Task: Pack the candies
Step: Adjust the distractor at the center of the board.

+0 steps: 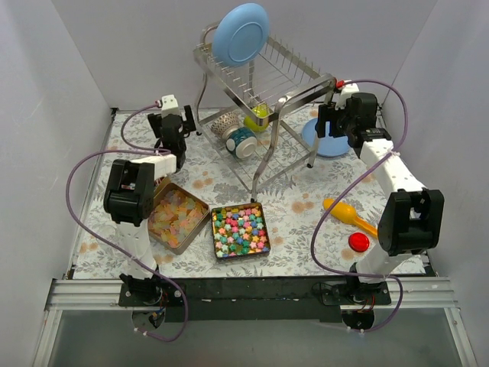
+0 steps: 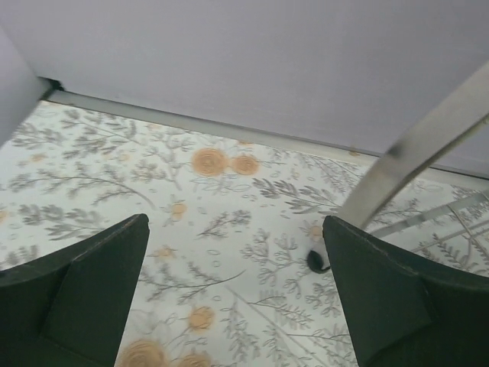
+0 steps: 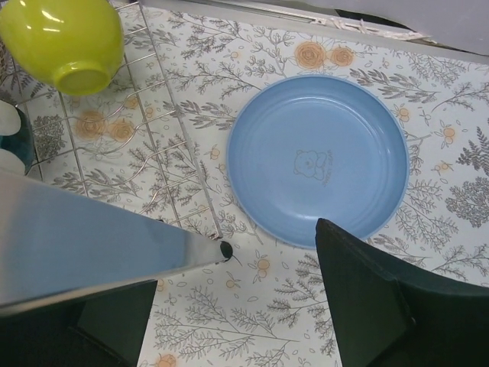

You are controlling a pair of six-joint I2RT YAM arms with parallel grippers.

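Bright pink, green, yellow and blue candies (image 1: 240, 230) fill a square tin at the front centre. Pale orange-pink translucent candies (image 1: 174, 215) fill a second tin (image 1: 200, 205) to its left. My left gripper (image 1: 171, 126) is open and empty at the back left, over bare floral cloth (image 2: 229, 229), far behind the tins. My right gripper (image 1: 341, 122) is open and empty at the back right, over the edge of a blue plate (image 3: 318, 157). The candies do not show in either wrist view.
A metal dish rack (image 1: 263, 88) stands at the back centre with a blue plate (image 1: 240, 34) upright in it, a yellow-green bowl (image 3: 65, 42) and a cup (image 1: 240, 141) beneath. An orange-yellow scoop (image 1: 348, 215) and a red lid (image 1: 358, 241) lie at the front right.
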